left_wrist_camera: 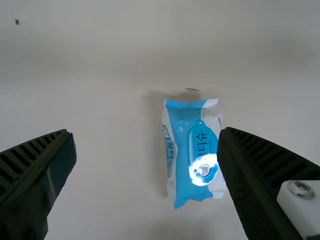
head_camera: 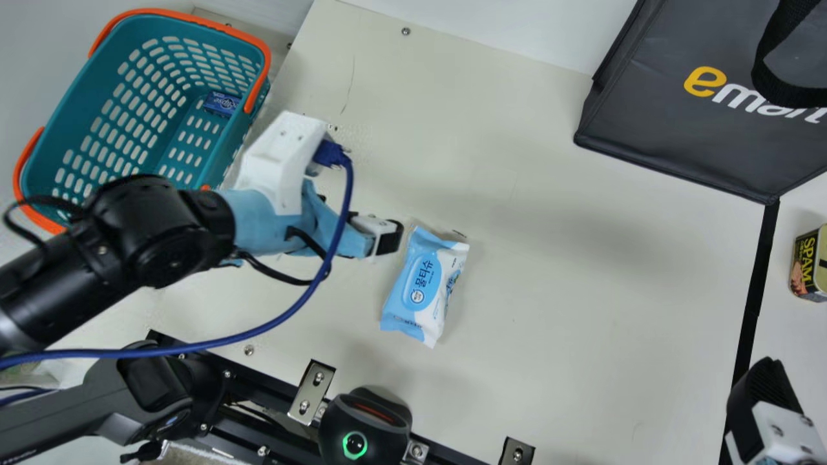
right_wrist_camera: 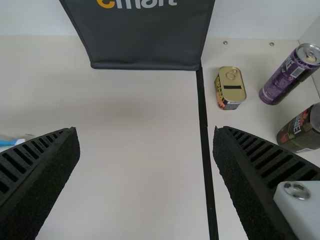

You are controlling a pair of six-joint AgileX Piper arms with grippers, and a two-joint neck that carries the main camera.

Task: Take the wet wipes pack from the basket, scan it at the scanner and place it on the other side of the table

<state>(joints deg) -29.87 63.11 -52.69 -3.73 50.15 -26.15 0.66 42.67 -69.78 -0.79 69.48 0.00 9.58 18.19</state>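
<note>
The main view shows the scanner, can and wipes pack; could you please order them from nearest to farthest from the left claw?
1. Wipes pack, just beside the left claw.
2. Scanner, at the bottom edge.
3. Can, at the right edge.

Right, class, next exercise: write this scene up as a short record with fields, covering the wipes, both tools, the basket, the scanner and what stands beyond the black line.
wipes: lying on the table, outside the basket, held by neither tool
left tool: open, near the wipes
right tool: open, near the black line
basket: small blue box inside
scanner: at the table's edge, green ring lit
beyond line: tin, purple can, dark can
</note>
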